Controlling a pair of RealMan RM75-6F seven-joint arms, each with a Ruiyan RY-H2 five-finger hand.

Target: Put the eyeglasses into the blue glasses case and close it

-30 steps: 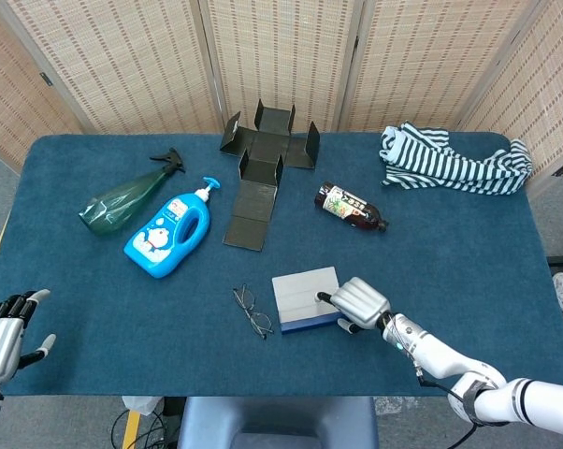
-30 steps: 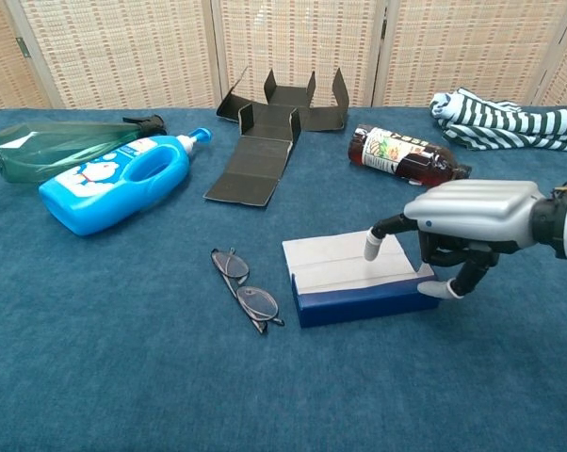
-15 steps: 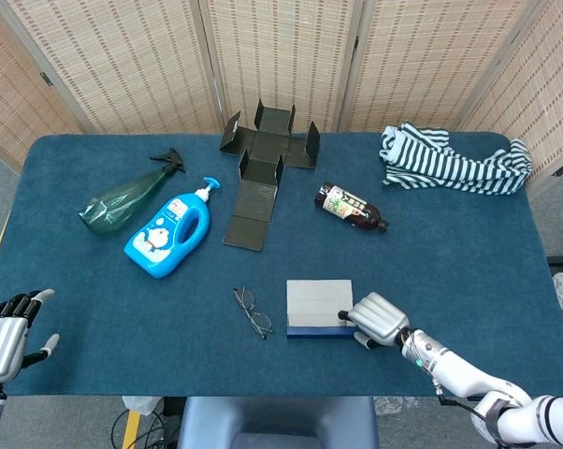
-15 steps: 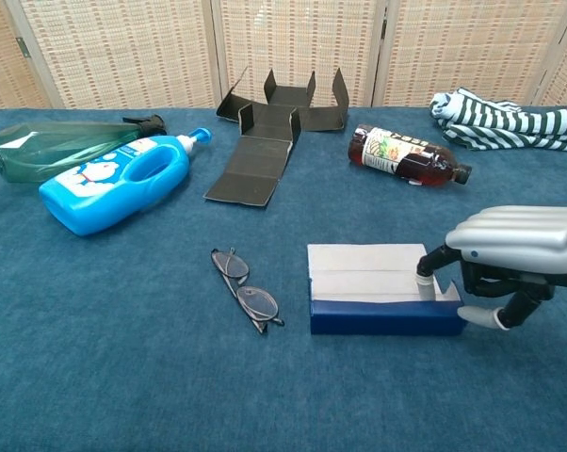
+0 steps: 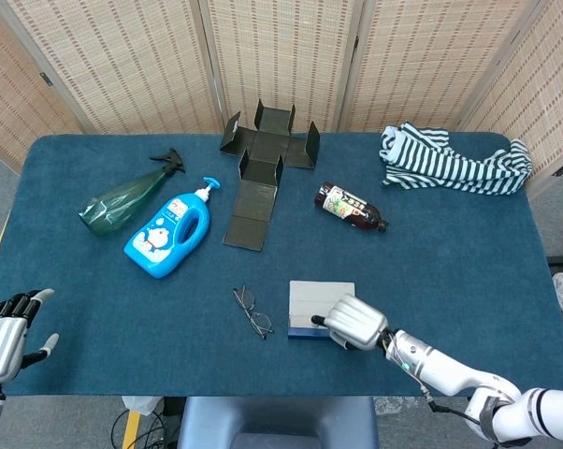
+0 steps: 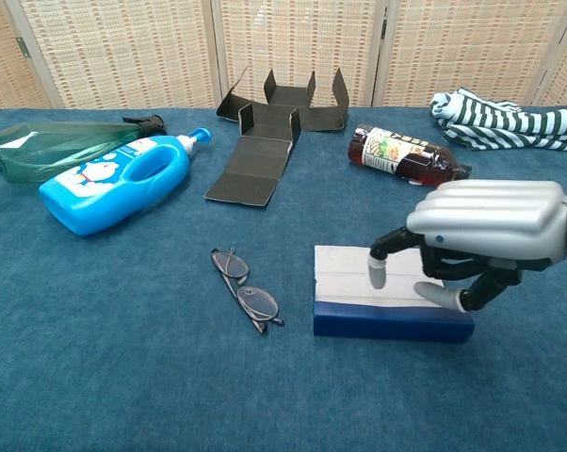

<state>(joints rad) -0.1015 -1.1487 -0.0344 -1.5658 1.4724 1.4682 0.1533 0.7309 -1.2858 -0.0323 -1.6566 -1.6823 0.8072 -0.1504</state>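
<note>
The right hand [image 6: 477, 235] hangs over the right end of the closed blue glasses case [image 6: 359, 299], fingers curled down with their tips hovering above its pale lid, gripping nothing. The eyeglasses [image 6: 245, 290] lie on the blue table [image 6: 123, 377] just left of the case. The left hand [image 5: 6, 329] hovers open-fingered at the table's near left edge, empty.

Right robot hand [image 6: 481, 240] palm down, fingers curled downward, left robot hand [image 5: 3, 329] apparently open, fingers spread
</note>
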